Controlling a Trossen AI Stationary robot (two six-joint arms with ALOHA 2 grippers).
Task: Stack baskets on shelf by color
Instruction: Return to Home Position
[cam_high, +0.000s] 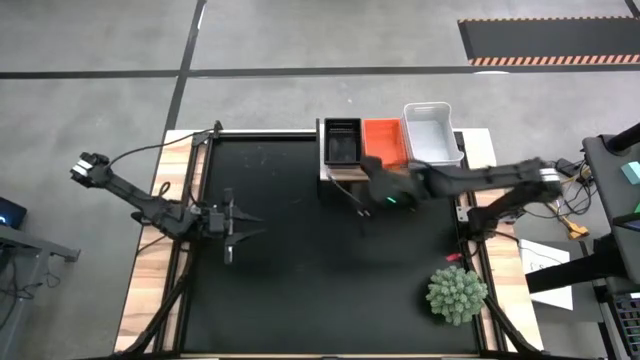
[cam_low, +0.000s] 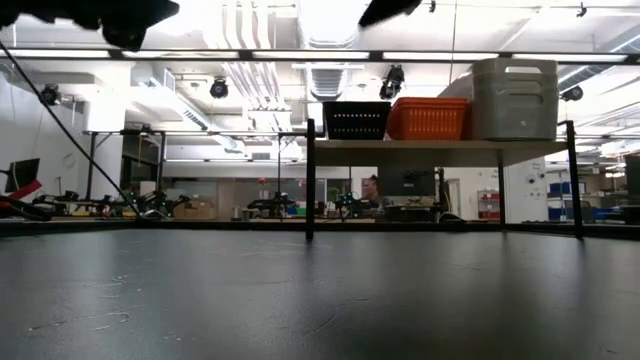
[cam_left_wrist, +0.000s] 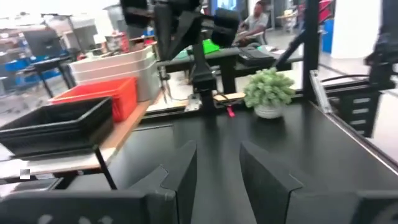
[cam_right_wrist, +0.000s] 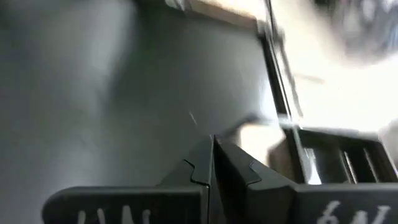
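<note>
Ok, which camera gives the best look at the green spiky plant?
The left wrist view: the plant stands in side view, pot and foliage unobstructed. The high view shows only its top, from above. The low view misses it; the right wrist view is too blurred to tell.

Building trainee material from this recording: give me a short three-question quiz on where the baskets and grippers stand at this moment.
1. Multiple choice: which basket stack stands in the middle of the shelf? A) black B) red-orange C) white
2. True or false: the right gripper holds a basket.
3. Fill in: the left gripper has its fingers ____.

Key:
1. B: the red-orange stack stands between the black stack and the white stack.
2. False: its fingers are shut with nothing between them.
3. Open.
</note>
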